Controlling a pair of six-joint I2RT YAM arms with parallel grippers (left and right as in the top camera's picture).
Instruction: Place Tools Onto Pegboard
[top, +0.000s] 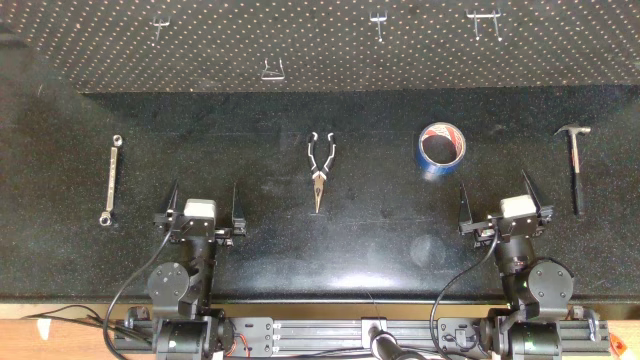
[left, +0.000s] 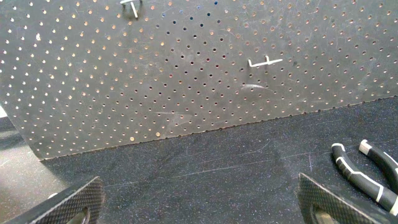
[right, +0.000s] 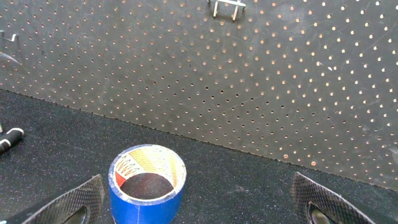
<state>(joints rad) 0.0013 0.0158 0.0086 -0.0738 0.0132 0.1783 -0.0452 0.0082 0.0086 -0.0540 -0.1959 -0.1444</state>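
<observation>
1. Your left gripper (top: 204, 192) is held well above the black mat (top: 380, 240), fingers spread wide, empty.
2. Your right gripper (top: 497, 195) is the same: fingers released, gripping nothing.
3. The blue tape roll (right: 147, 180) stands hole-up on the mat just ahead of your right gripper, apart from it.
4. The pliers (top: 320, 168) lie flat mid-mat between your two arms, tip toward you, handles toward the pegboard (top: 300, 40).
5. The combination wrench (top: 110, 180) lies at far left.
6. The hammer (top: 574, 165) lies at far right, head toward the pegboard.
7. The pegboard runs along the back with metal hooks (top: 273, 70); all tools lie on the mat.
</observation>
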